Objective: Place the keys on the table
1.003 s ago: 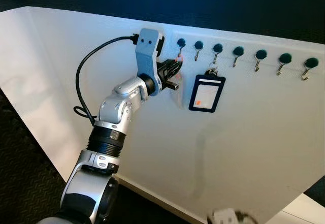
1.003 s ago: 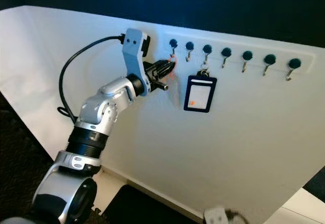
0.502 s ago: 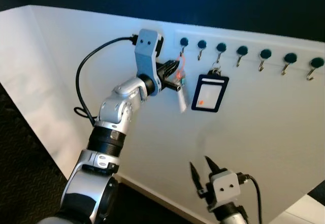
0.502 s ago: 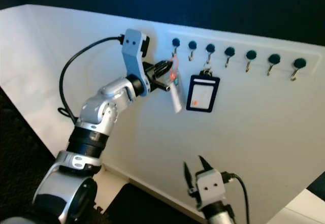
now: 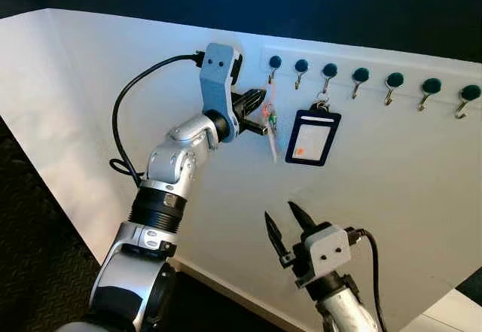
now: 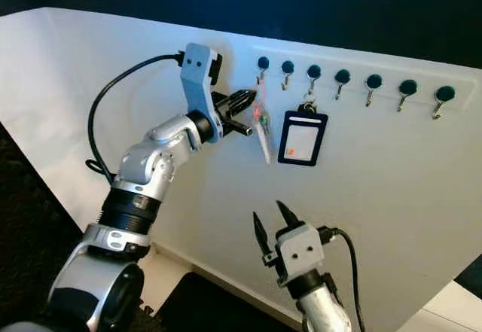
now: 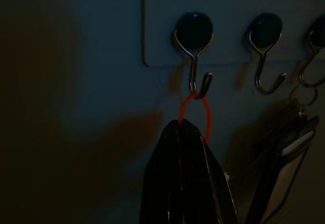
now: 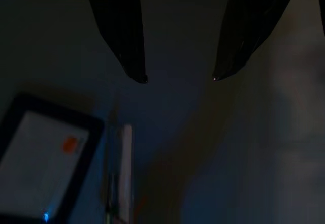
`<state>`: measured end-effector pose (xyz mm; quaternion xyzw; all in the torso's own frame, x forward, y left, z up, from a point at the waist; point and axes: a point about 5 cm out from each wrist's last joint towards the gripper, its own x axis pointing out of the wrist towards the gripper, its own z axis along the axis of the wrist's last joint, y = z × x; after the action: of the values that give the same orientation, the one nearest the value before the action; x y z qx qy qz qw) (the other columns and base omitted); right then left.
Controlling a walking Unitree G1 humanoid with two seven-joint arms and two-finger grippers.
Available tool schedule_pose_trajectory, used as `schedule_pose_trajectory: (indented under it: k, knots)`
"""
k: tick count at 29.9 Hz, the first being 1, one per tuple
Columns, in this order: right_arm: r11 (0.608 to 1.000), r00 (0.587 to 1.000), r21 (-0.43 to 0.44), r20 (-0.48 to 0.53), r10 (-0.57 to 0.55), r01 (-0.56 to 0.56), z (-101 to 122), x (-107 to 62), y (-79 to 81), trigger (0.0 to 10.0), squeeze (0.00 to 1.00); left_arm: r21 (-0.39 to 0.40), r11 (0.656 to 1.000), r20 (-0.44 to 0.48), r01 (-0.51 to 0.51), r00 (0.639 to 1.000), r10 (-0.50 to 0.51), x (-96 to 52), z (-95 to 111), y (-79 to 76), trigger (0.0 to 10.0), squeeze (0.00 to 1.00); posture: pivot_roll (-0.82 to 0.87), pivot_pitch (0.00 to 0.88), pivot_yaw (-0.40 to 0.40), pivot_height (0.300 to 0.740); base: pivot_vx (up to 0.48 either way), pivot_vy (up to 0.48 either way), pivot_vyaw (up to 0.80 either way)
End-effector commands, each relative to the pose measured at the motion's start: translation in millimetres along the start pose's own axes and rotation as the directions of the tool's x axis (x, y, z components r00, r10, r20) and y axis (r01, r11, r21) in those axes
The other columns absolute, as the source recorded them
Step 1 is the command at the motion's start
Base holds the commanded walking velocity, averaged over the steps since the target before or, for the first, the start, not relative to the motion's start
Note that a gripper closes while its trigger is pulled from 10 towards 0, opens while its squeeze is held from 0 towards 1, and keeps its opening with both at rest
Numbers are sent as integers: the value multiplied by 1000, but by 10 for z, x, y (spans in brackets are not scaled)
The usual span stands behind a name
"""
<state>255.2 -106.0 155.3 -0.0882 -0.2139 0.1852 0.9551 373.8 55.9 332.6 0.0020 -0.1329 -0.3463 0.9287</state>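
Clenched on the red loop (image 7: 194, 113) of the keys (image 5: 269, 121), the left gripper (image 5: 260, 113) reaches up to the leftmost hook (image 7: 195, 76) of the wall rack (image 5: 369, 76), where the loop hangs. Just right of the keys, a black badge holder (image 5: 308, 138) dangles from the third hook. Lower and nearer, the right gripper (image 5: 283, 226) points upward, fingers spread and holding nothing.
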Motion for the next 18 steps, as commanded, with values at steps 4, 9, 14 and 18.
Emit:
schedule_pose_trajectory:
  k: [4,9,14,18]
  knots:
    - [1000,1000,22,-6,5,-5,63,49,6,10000,0,154,988,-34,-5,999,10,12,129,40,6353,0,87,144,71,740,0,0,0]
    - [999,1000,35,1,6,-6,110,89,14,10000,0,260,966,-91,3,996,21,37,232,89,10000,0,92,147,71,740,0,0,0]
    - [999,1000,40,6,5,-5,140,122,18,10000,0,232,972,-145,45,989,-11,44,217,120,10000,0,96,148,75,740,0,0,0]
    - [999,1000,42,10,5,-5,160,137,22,10000,0,198,977,-165,82,985,-49,49,231,124,10000,0,98,150,79,740,0,0,0]
